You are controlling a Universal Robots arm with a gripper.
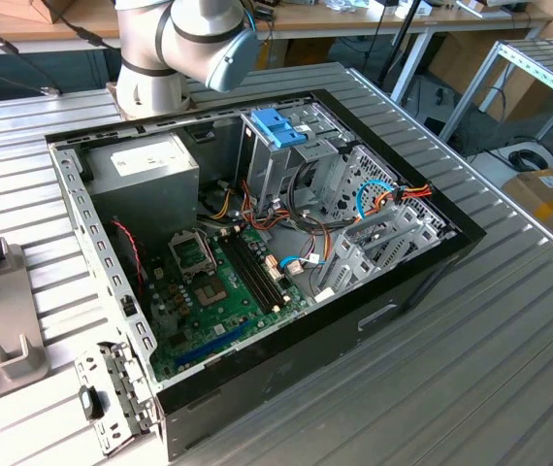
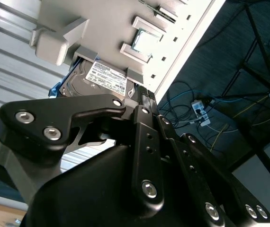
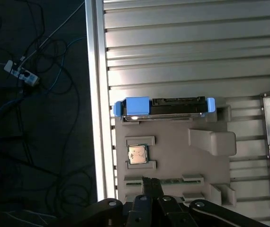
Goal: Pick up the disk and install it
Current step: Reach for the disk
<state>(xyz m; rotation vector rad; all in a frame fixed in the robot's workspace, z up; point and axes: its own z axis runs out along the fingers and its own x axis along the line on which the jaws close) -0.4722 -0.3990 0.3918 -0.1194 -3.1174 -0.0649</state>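
Note:
The disk (image 3: 175, 108) stands on edge in a slot of a grey fixture plate (image 3: 173, 161), its light-blue carrier frame showing at both ends. In the second wrist view its white label (image 2: 107, 75) faces me, and the disk sits just beyond my gripper (image 2: 143, 94). The gripper (image 3: 150, 183) hangs over the plate, apart from the disk, and is shut with nothing in it. The open computer case (image 1: 422, 257) lies on the slatted table, with the arm (image 1: 184, 44) behind it.
A processor chip (image 3: 137, 154) rests in another pocket of the plate. Inside the case are a grey power-supply box (image 1: 146, 170), a motherboard (image 1: 223, 291), a drive cage with a blue latch piece (image 1: 278, 126), and loose cables. Beyond the table edge (image 3: 93, 94), cables lie on the floor.

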